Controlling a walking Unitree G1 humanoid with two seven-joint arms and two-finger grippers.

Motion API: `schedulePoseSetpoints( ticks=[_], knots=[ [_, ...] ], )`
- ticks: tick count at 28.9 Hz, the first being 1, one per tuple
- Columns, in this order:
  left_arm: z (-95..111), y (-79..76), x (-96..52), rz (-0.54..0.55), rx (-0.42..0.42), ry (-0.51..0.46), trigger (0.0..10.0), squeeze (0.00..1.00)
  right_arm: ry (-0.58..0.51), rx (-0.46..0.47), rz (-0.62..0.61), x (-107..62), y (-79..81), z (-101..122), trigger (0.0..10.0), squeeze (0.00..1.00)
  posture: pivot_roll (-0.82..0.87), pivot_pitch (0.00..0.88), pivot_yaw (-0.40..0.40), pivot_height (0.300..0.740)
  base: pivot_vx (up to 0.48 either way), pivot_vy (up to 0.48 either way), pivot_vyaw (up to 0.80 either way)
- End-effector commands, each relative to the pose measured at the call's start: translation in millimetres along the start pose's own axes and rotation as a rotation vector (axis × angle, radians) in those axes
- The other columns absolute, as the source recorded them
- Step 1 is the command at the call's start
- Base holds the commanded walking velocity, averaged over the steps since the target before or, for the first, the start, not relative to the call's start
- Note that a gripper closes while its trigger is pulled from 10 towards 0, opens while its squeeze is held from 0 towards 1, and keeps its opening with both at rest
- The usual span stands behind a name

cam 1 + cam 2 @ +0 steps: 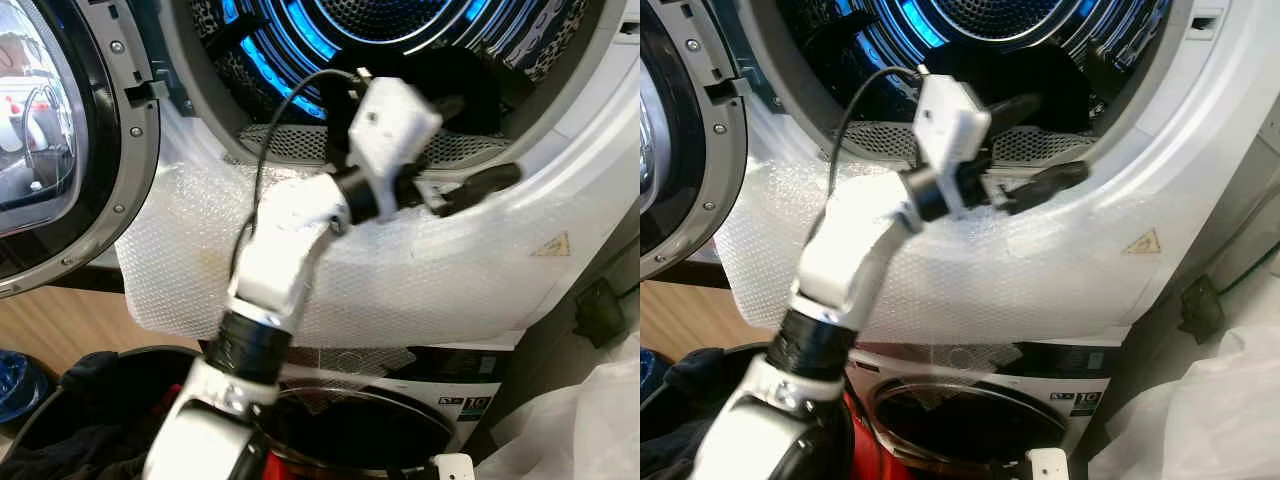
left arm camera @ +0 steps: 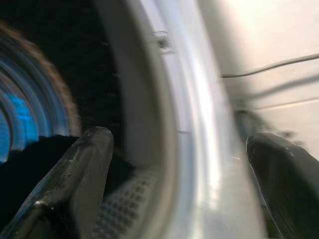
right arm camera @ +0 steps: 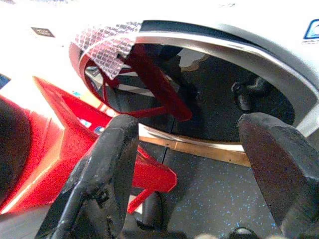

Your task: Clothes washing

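Observation:
The upper machine's drum point(image 1: 400, 20) glows blue, and a dark garment point(image 1: 475, 75) lies inside near its front rim. My left gripper point(image 1: 485, 140) is raised to the opening and stands open. One finger point(image 2: 75, 179) is inside the drum by the dark cloth point(image 2: 25, 169), the other finger point(image 2: 284, 174) is outside, and the white rim point(image 2: 199, 149) runs between them. Nothing is held. My right gripper point(image 3: 199, 164) hangs low and open before the lower machine's round door point(image 3: 224, 99), beside a red plastic piece point(image 3: 65, 149).
The upper machine's door point(image 1: 60, 150) stands open at the left. Bubble wrap point(image 1: 400, 270) covers the front below the opening. A basket with dark clothes point(image 1: 90, 400) sits at the lower left, and a white plastic bag point(image 1: 590, 420) at the lower right.

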State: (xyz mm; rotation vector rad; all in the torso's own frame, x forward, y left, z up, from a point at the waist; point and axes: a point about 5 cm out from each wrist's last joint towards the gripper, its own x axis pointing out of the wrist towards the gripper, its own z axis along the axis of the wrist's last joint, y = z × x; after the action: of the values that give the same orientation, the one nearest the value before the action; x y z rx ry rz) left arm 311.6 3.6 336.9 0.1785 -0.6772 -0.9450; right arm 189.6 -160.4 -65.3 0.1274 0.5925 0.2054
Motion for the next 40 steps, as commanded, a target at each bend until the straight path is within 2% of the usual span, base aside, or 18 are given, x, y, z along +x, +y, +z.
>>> schedulePoseSetpoints(
  ticks=[1,2,5,7,9,10,13,16,18,19,22,26,30,31,35,37,38,40],
  knots=[
    [1.9,3.3,-4.6,0.109,0.056,0.023,10.0,0.0,0.008,0.01,0.003,0.2,3.1,-2.2,10.0,0.0,-0.12,0.0,0.102,0.74,0.0,0.0,0.0],
    [-1.8,0.8,-6.7,0.195,0.009,0.05,10.0,0.0,0.008,0.012,0.01,2.0,6.0,-1.2,10.0,0.0,-0.12,0.0,0.106,0.74,0.0,0.0,0.0],
    [-6.1,-2.0,-9.2,0.297,-0.04,0.089,10.0,0.0,0.008,0.009,0.02,4.0,9.2,0.0,10.0,0.0,-0.11,0.0,0.103,0.74,0.0,0.0,0.0],
    [-6.2,2.6,-7.8,0.372,-0.067,0.115,10.0,0.0,0.008,0.008,0.027,5.4,11.1,1.2,10.0,0.0,-0.1,0.0,0.102,0.74,0.0,0.0,0.0],
    [-1.4,16.9,-5.9,0.495,-0.049,0.133,10.0,0.0,0.021,-0.014,0.041,6.8,12.7,1.8,10.0,0.0,-0.1,0.0,0.104,0.74,0.0,0.0,0.0],
    [1.1,23.5,-5.8,0.54,-0.067,0.136,10.0,0.0,0.021,-0.015,0.042,7.2,12.6,2.3,10.0,0.0,-0.1,0.0,0.104,0.74,0.0,0.0,0.0],
    [2.0,25.8,-6.3,0.569,-0.1,0.148,10.0,0.0,0.022,-0.012,0.038,7.5,12.0,2.7,10.0,0.0,-0.09,0.0,0.107,0.74,0.0,0.0,0.0],
    [0.2,25.2,-6.7,0.584,-0.166,0.179,10.0,0.0,0.026,-0.015,0.036,8.0,11.1,3.3,10.0,0.0,-0.08,0.0,0.109,0.74,0.0,0.0,0.0],
    [-4.8,24.0,-8.8,0.6,-0.276,0.229,10.0,0.0,0.029,-0.02,0.035,9.0,11.0,4.4,10.0,0.0,-0.08,0.0,0.113,0.74,0.0,0.0,0.0],
    [-6.5,23.7,-9.4,0.603,-0.307,0.243,10.0,0.0,0.029,-0.02,0.035,9.2,10.9,4.7,10.0,0.0,-0.08,0.0,0.113,0.74,0.0,0.0,0.0],
    [-7.7,25.9,-9.3,0.591,-0.328,0.285,10.0,0.0,0.03,-0.023,0.032,10.0,10.6,5.8,10.0,0.0,-0.08,0.0,0.118,0.74,0.0,0.0,0.0],
    [-8.3,28.0,-10.5,0.585,-0.315,0.315,10.0,0.0,0.03,-0.022,0.029,10.4,10.7,6.2,10.0,0.0,-0.08,0.0,0.129,0.74,0.0,0.0,0.0],
    [-13.4,29.6,-14.7,0.545,-0.374,0.402,10.0,0.0,0.033,-0.021,0.033,10.9,13.7,5.2,10.0,0.0,-0.07,0.0,0.135,0.74,0.0,0.0,0.0],
    [-15.0,30.5,-14.8,0.499,-0.373,0.42,10.0,0.0,0.034,-0.02,0.034,11.2,15.0,4.8,10.0,0.0,-0.08,0.0,0.139,0.74,0.0,0.0,0.0],
    [-20.6,36.8,-12.5,0.288,-0.301,0.463,10.0,0.0,0.031,-0.02,0.045,12.5,19.7,5.0,10.0,0.0,-0.09,0.0,0.15,0.74,0.0,0.0,0.0],
    [-19.5,40.0,-11.7,0.261,-0.268,0.444,10.0,0.0,0.03,-0.02,0.046,12.5,20.3,4.9,10.0,0.0,-0.09,0.0,0.152,0.74,0.0,0.0,0.0],
    [-19.7,51.7,-11.0,0.246,-0.21,0.428,10.0,0.0,0.025,-0.016,0.046,12.2,21.0,4.8,10.0,0.0,-0.1,0.0,0.156,0.74,0.0,0.0,0.0],
    [-20.6,64.0,-11.2,0.266,-0.158,0.439,10.0,0.0,0.021,-0.013,0.046,11.8,21.8,4.2,10.0,0.0,-0.11,0.0,0.16,0.74,0.0,0.0,0.0]
  ],
)
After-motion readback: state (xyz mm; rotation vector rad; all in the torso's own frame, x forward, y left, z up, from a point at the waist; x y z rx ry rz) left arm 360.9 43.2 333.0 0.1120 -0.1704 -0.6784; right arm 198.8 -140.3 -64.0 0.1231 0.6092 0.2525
